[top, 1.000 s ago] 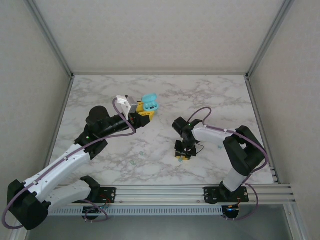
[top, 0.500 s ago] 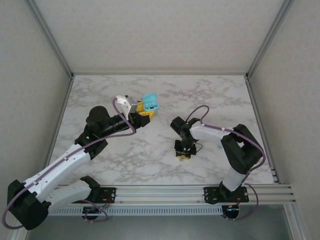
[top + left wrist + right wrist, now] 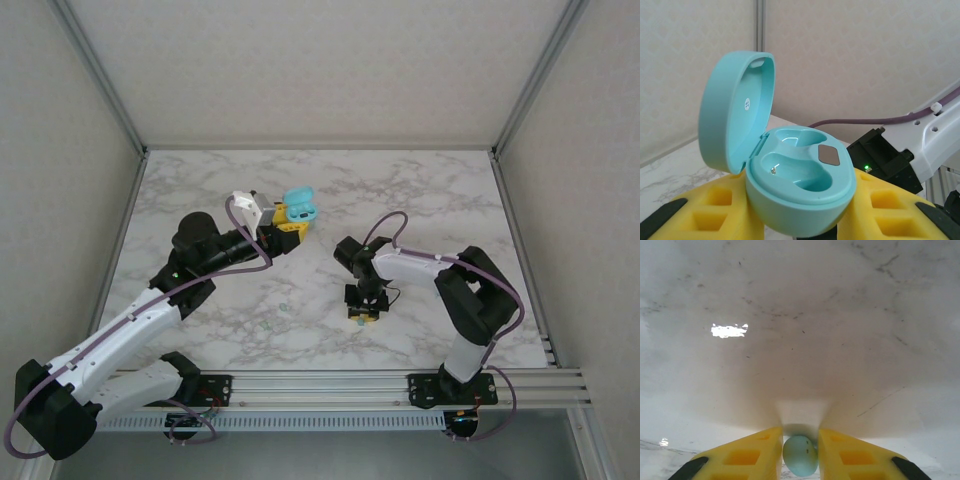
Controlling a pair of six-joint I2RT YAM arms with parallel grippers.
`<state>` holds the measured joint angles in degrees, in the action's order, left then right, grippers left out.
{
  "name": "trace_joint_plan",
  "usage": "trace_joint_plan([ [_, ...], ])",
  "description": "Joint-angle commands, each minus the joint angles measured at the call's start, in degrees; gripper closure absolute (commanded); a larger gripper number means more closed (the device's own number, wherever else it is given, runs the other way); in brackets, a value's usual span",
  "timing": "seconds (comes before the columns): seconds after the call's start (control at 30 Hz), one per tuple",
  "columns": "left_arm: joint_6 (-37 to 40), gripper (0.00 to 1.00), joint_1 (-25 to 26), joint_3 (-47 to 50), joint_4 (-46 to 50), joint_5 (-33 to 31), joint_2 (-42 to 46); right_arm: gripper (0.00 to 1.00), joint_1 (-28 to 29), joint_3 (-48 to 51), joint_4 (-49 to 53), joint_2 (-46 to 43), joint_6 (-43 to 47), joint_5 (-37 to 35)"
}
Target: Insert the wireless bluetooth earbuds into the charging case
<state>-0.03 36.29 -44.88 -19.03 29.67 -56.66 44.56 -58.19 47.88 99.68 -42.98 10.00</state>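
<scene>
1 teal earbud (image 3: 800, 456) clamped btwn right end effector (image 3: 800, 441) tips; left end effector (image 3: 284, 227) grips case (image 3: 799, 176).

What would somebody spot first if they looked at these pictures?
Probably the bright teal charging case, with its lid flipped open and both pockets empty. The left gripper holds it up just left of the middle of the marble table. Next comes the pale teal earbud, pinched in the right gripper low over the middle of the table.
</scene>
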Motion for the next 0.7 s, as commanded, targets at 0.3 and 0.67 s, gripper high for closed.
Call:
trace_joint_plan([
  [0.3, -0.34, 0.76, 0.38, 0.01, -0.92, -0.32, 0.5, 0.75, 0.44, -2.19, 4.95, 1.23, 2.62, -3.82],
  [0.67, -0.44, 0.76, 0.37, -0.04, -0.92, -0.4, 0.24, 0.81, 0.49, -2.83, 5.34, -0.84, 2.71, -4.46],
])
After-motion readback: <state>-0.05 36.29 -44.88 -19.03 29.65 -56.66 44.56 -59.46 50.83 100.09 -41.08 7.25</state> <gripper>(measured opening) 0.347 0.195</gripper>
